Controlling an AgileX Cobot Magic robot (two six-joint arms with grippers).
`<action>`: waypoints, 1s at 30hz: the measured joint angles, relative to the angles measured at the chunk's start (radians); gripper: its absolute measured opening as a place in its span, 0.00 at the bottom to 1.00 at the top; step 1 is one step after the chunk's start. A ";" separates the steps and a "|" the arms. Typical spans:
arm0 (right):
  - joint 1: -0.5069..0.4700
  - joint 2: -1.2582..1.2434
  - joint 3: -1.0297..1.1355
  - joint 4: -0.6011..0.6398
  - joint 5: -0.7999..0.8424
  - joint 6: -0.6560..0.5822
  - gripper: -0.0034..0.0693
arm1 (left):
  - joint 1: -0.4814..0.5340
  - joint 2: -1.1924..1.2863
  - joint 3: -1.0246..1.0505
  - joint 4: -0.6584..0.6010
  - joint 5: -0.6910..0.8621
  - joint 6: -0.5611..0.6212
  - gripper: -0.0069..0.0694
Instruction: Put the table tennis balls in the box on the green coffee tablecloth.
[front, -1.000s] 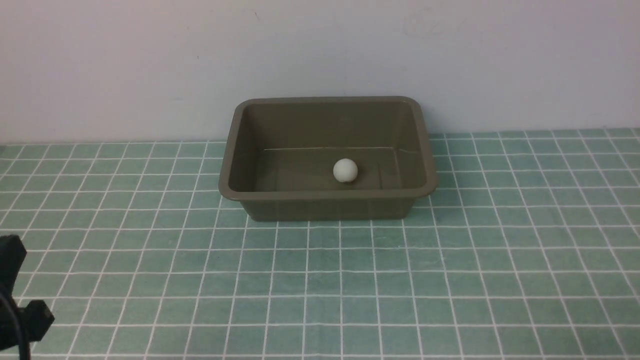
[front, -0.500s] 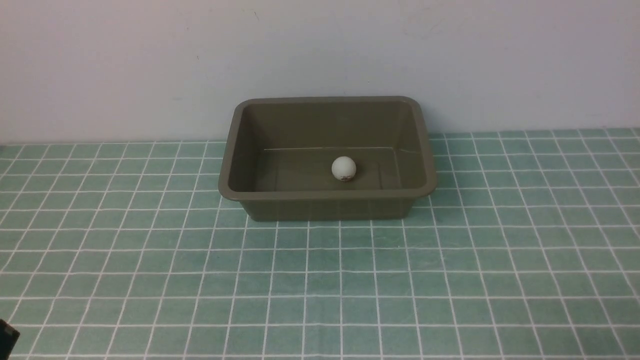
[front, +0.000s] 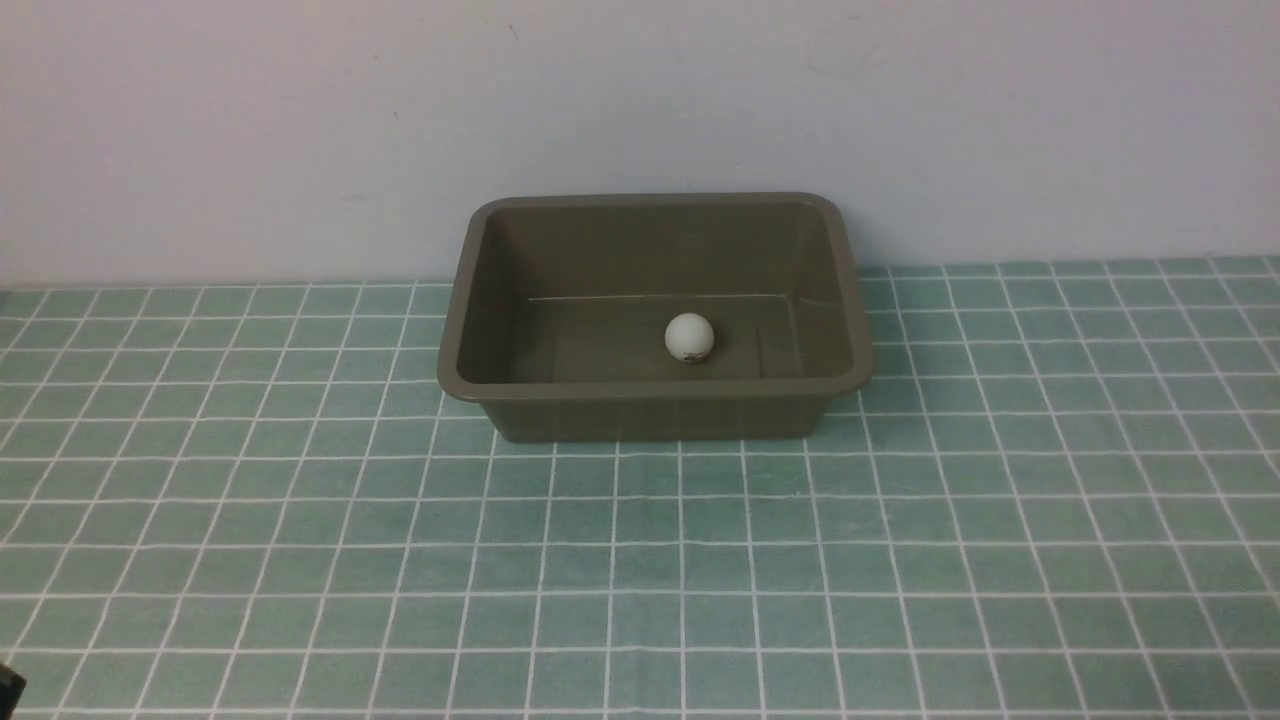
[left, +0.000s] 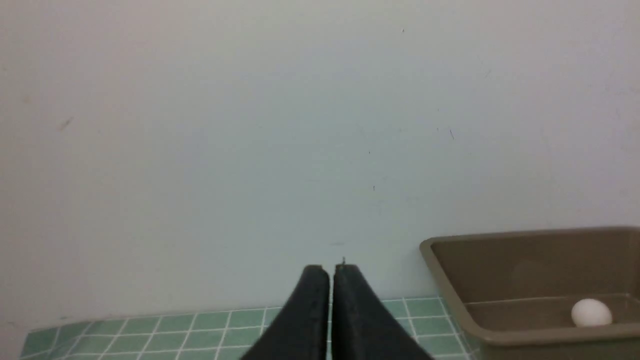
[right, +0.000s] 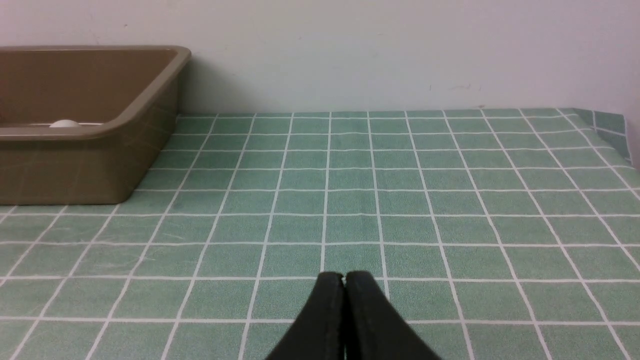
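Observation:
The white table tennis ball (front: 689, 337) rests on the floor of the olive-brown box (front: 655, 390), right of its middle. The box stands on the green coffee tablecloth (front: 640, 560) against the back wall. In the left wrist view the ball (left: 591, 313) lies inside the box (left: 450, 285), well off to one side of my left gripper (left: 331, 270), whose black fingers are pressed together with nothing between them. My right gripper (right: 344, 276) is shut too and empty, low over the cloth (right: 400, 200), with the box (right: 100, 170) far off and only the ball's top (right: 65, 123) showing above its rim.
A plain pale wall (front: 640, 120) rises directly behind the box. The cloth's far right corner (right: 607, 125) folds up against a side wall. A dark bit of my left arm (front: 8, 685) peeks in at the lower left corner of the front view.
My left arm has drawn back toward the lower left and almost left the front view. The ball has shifted very slightly inside the box.

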 joint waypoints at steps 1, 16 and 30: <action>0.000 0.000 0.000 0.000 0.000 0.000 0.03 | 0.000 -0.014 0.019 0.000 0.001 0.019 0.09; 0.000 0.000 0.000 0.000 0.000 0.000 0.03 | 0.000 -0.063 0.154 -0.001 0.031 0.111 0.09; 0.000 0.000 0.000 0.000 0.000 0.000 0.03 | 0.000 -0.063 0.154 -0.001 0.022 0.133 0.09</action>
